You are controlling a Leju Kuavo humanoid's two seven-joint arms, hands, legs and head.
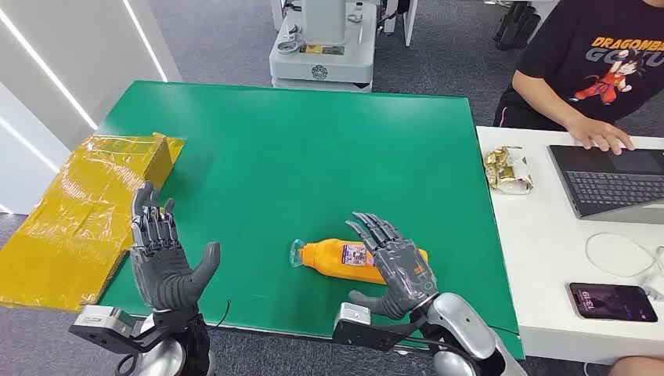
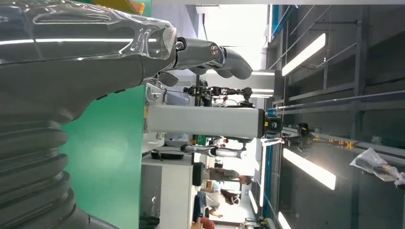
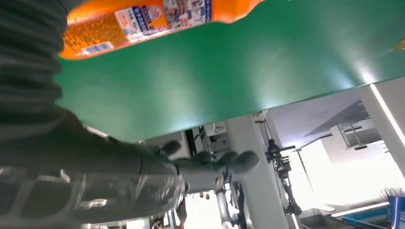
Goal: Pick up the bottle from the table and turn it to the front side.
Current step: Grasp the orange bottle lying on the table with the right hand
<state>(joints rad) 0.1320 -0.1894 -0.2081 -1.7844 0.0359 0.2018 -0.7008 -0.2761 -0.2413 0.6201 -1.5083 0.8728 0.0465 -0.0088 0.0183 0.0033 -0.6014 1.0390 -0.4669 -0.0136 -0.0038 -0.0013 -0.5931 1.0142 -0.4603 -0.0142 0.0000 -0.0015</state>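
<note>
An orange bottle (image 1: 356, 259) lies on its side near the green table's (image 1: 297, 157) near edge. The right hand (image 1: 395, 266) hovers over it, fingers spread; the left hand (image 1: 166, 258) waits open. Nothing lifted yet.
</note>
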